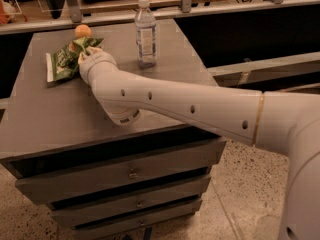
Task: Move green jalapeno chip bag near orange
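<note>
The green jalapeno chip bag point(64, 60) lies crinkled at the far left of the grey cabinet top point(60, 114). Its right end is bunched up and raised. My gripper point(87, 50) is at that raised end and shut on it, with the wrist covering most of the fingers. The orange point(83, 31) sits at the back edge of the top. It is just behind the bag's raised end and a little apart from the gripper.
A clear plastic water bottle point(145, 31) stands upright to the right of the gripper. My arm stretches across the top from the right. The cabinet has drawers point(131, 171) at the front. A shelf rail runs behind the top.
</note>
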`<state>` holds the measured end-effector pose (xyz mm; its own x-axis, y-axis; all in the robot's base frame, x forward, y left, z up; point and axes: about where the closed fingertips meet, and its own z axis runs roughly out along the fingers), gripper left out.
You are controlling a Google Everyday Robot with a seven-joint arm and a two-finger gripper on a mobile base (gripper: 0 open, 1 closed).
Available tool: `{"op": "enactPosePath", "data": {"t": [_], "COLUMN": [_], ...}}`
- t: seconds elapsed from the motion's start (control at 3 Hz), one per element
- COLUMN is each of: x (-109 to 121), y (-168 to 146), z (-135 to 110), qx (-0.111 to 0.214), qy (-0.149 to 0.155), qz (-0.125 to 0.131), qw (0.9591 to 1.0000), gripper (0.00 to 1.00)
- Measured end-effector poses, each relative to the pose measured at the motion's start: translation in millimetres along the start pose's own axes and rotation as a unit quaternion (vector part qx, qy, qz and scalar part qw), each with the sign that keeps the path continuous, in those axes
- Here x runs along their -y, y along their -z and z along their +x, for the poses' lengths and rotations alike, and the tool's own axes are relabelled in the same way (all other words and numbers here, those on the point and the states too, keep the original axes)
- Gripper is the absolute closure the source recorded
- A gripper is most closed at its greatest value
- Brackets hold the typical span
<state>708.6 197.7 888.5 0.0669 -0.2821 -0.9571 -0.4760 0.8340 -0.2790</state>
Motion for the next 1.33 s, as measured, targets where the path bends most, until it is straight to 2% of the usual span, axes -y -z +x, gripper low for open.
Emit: {"op": "enactPosePath", "data": {"t": [0.67,1.33], "x": [0,1], "y": [-38,-50], "z": [12,19], "qx": [0.012,0.011], "qy": [-0.021,-0.034], "qz": [0.028,0.046], "qw": [0.9993,0.9983], "gripper": [1.00,1.00]}}
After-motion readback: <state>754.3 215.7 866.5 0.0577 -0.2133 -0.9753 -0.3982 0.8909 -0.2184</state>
